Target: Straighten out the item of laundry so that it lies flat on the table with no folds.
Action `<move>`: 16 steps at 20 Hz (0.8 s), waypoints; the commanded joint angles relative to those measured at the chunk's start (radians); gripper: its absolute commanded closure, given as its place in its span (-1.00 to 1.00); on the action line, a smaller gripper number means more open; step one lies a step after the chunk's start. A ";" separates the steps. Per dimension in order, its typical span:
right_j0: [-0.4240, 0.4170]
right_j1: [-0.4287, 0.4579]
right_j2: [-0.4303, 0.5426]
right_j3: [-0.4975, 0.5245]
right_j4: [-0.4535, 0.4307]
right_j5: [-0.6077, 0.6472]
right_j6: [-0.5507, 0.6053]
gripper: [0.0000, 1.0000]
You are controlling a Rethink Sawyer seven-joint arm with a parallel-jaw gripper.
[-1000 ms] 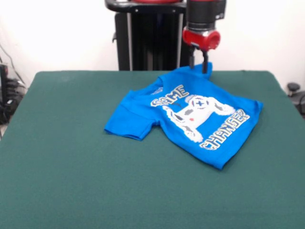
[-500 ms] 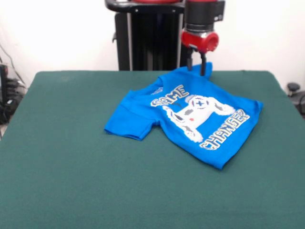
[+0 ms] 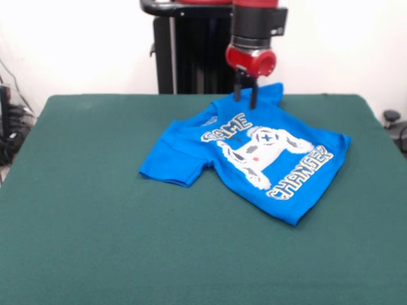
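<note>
The item of laundry (image 3: pixel 254 152) is a bright blue T-shirt with a white controller print and lettering. It lies print-up on the green table (image 3: pixel 95 222), right of centre towards the far side. Its left sleeve (image 3: pixel 166 166) lies spread out flat, and the far sleeve (image 3: pixel 270 94) rises a little at the back edge. My gripper (image 3: pixel 245 98) hangs over the shirt's far edge near the collar. Its two dark fingers (image 3: pixel 236 94) stand apart with nothing between them.
The robot's black pedestal (image 3: pixel 191 57) stands behind the table's far edge. A dark object (image 3: pixel 391 117) shows past the table's right edge, and cables (image 3: pixel 9 127) hang off the left side.
My gripper has moved left, from over the far sleeve to near the collar. The far sleeve now shows uncovered. The shirt has not shifted.
</note>
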 commanded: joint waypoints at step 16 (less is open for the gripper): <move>0.025 0.060 -0.041 -0.263 0.062 0.141 0.089 -1.00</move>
